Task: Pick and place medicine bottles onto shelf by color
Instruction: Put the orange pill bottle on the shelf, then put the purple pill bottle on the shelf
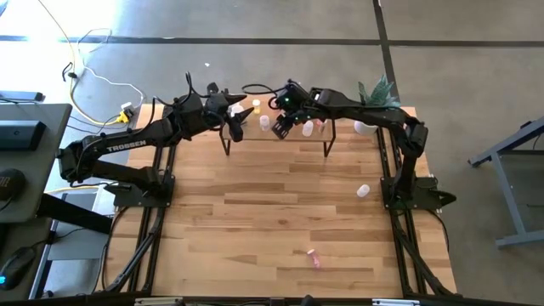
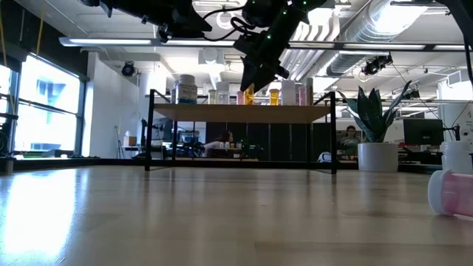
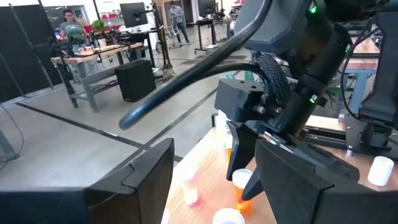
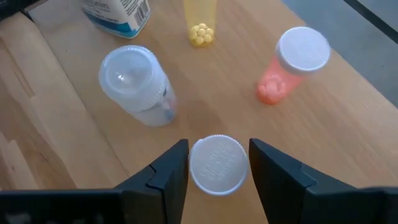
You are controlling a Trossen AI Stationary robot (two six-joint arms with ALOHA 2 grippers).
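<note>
The shelf (image 1: 276, 127) stands at the table's far edge and carries several medicine bottles. My right gripper (image 4: 216, 155) slants down over the shelf top, open. Its fingers stand on either side of the white cap of an orange bottle (image 4: 216, 165), which stands upright on the shelf with a narrow gap on each side. Around it stand a clear bottle (image 4: 134, 84), a yellow one (image 4: 200, 18) and a pink one with a white cap (image 4: 292, 62). My left gripper (image 1: 242, 115) hovers level at the shelf's left end, open, with nothing in it.
A white bottle (image 1: 364, 190) lies on the table's right side, and a pink one (image 1: 314, 258) lies near the front edge. A white plant pot (image 1: 365, 127) stands right of the shelf. Bare wood lies across the middle of the table.
</note>
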